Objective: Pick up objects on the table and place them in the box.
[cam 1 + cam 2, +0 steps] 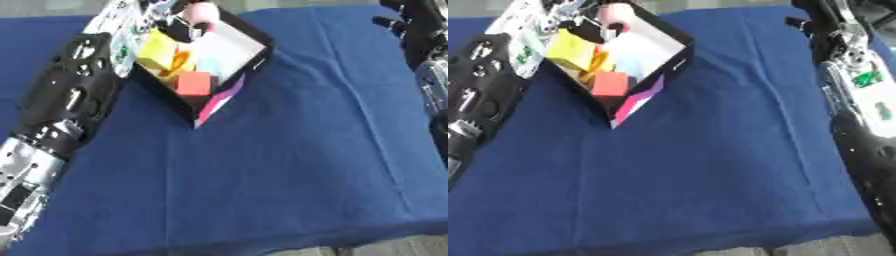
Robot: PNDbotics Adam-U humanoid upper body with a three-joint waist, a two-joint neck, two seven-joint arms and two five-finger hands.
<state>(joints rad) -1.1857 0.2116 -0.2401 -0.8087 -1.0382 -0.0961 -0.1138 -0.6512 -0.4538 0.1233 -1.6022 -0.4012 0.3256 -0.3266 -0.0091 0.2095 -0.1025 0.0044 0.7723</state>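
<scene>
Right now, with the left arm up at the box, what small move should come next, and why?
Probably lift the left hand out and away from the box. The box already holds a yellow block and a red block, the pink item is still in the left hand, and no loose object shows on the blue cloth.

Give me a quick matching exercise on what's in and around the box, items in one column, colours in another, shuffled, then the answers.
Items:
1. block at the box's left side
2. block nearest the box's front corner
3. cloth on the table
4. object at the box's far end

Colours:
A. red
B. pink
C. yellow
D. blue

Pairs: 1-C, 2-A, 3-D, 4-B
</scene>
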